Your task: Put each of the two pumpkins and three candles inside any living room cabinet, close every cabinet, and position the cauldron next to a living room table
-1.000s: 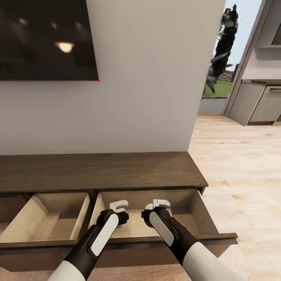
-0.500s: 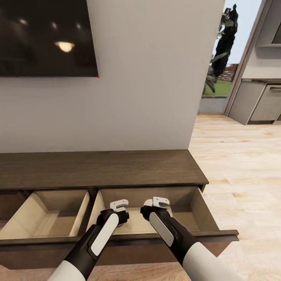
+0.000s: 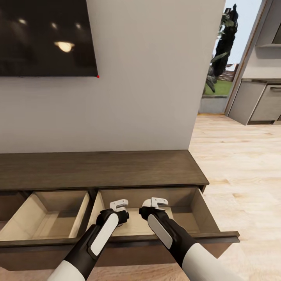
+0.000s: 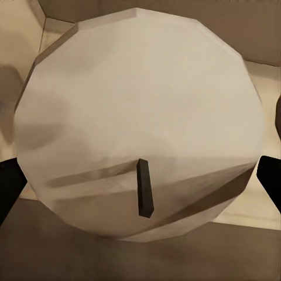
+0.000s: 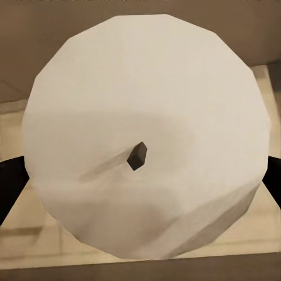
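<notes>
— Head view first: what differs from a second ago?
— Little. The right gripper (image 3: 155, 203) has edged slightly toward the left gripper (image 3: 119, 205); both hang over the right-hand drawer (image 3: 203, 212) of the dark wood cabinet (image 3: 101, 169). Two drawers stand open, pale beige inside.
— Left wrist view?
— One candle (image 4: 137, 117), a faceted, pale grey-brown disc with a dark stubby wick (image 4: 144, 188), above the drawer floor. Dark fingers (image 4: 10, 184) flank it, apparently clamped on it.
— Right wrist view?
— A second candle (image 5: 146, 134), same squat shape, short wick (image 5: 137, 156), with a dark finger at each side, seemingly gripped.
</notes>
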Available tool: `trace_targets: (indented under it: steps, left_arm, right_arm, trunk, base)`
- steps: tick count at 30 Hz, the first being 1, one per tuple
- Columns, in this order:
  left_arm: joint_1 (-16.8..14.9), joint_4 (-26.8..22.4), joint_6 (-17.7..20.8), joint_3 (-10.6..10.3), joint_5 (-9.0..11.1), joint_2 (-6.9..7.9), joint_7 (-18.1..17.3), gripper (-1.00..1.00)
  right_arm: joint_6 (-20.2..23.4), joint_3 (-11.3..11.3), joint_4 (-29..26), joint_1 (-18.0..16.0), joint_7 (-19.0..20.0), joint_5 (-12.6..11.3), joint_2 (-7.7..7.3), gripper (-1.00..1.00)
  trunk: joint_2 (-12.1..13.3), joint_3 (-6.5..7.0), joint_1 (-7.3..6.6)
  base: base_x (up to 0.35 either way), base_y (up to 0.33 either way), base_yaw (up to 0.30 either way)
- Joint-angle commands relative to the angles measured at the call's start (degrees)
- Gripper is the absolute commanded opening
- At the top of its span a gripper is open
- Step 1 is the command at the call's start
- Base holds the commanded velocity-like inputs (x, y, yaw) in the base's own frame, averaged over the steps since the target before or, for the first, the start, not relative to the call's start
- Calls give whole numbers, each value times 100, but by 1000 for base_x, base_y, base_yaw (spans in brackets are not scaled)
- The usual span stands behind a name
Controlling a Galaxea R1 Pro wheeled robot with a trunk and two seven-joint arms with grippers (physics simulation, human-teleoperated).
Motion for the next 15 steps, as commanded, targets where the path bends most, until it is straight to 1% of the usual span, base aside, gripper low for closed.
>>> trace_targets:
  steps: [1, 8, 15]
  left_arm:
    - [-5, -8, 16, -15, 38, 2, 95, -100]
    - [-5, -9, 24, -19, 38, -13, 89, -100]
    - [-5, -79, 24, -19, 38, -4, 95, -100]
  right_arm:
    - [16, 19, -8, -6, -48, -35, 0, -100]
    - [48, 20, -8, -5, -48, -39, 4, -100]
    - [92, 20, 38, -6, -48, -61, 4, -100]
  trunk:
    - [-2, -5, -1]
    - [-2, -5, -1]
    - [-2, -5, -1]
  base:
    - [27, 0, 0]
    - [57, 0, 0]
    - [10, 0, 0]
